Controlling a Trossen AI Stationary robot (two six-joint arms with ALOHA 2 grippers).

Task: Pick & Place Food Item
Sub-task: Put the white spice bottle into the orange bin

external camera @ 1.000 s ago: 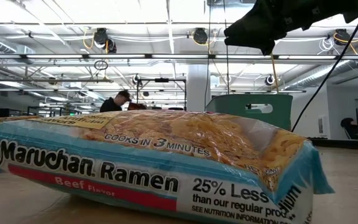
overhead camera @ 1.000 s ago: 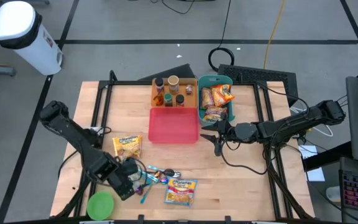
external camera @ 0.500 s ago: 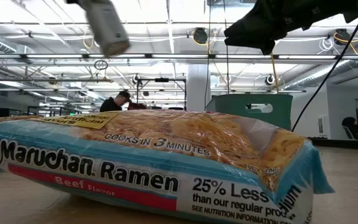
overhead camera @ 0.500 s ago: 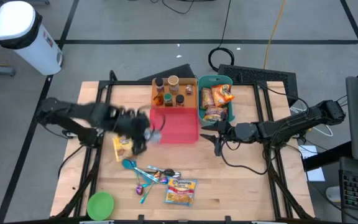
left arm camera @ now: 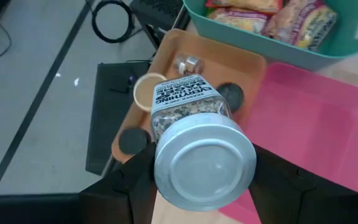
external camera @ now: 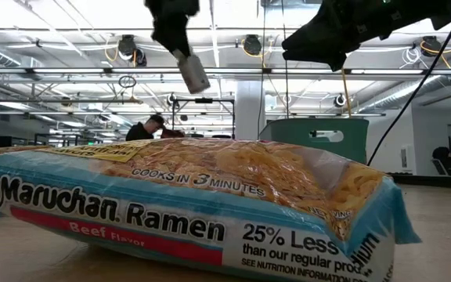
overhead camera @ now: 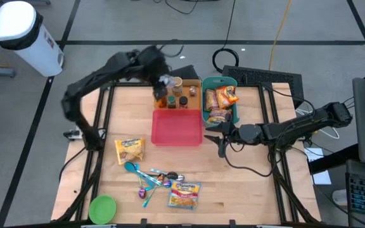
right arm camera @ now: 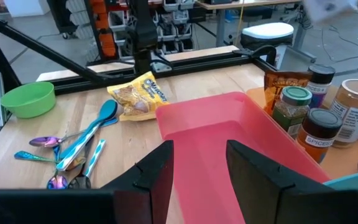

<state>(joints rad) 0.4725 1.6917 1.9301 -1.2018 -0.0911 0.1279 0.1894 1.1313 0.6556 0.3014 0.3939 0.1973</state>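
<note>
My left gripper (overhead camera: 162, 78) is shut on a seasoning jar (left arm camera: 191, 118) with a silver lid (left arm camera: 204, 165), up in the air over the orange tray (overhead camera: 192, 85) at the table's far edge. The jar also shows in the low view (external camera: 193, 74). The tray holds several other jars (overhead camera: 182, 100). My right gripper (overhead camera: 220, 142) is open and empty just right of the pink tray (overhead camera: 177, 128), its fingers apart in the right wrist view (right arm camera: 201, 180). One ramen packet (overhead camera: 129, 149) lies at the left, another (overhead camera: 184, 194) near the front edge. My left gripper pinches the jar at its lid end (left arm camera: 161, 163), one finger (left arm camera: 132, 183) on each side of it. The jar sticks out past the fingers, bottom end away from the wrist. It is tilted and lifted clear above the orange tray.
A teal bin (overhead camera: 234, 114) with several ramen packets stands right of the orange tray. Spoons (overhead camera: 151, 178) lie near the front and a green bowl (overhead camera: 102, 208) at the front left. A ramen packet (external camera: 186, 204) fills the low view.
My left gripper has risen from the front left by the spoons and swept toward the table's far edge, carrying the jar across the pink tray to above the orange tray.
</note>
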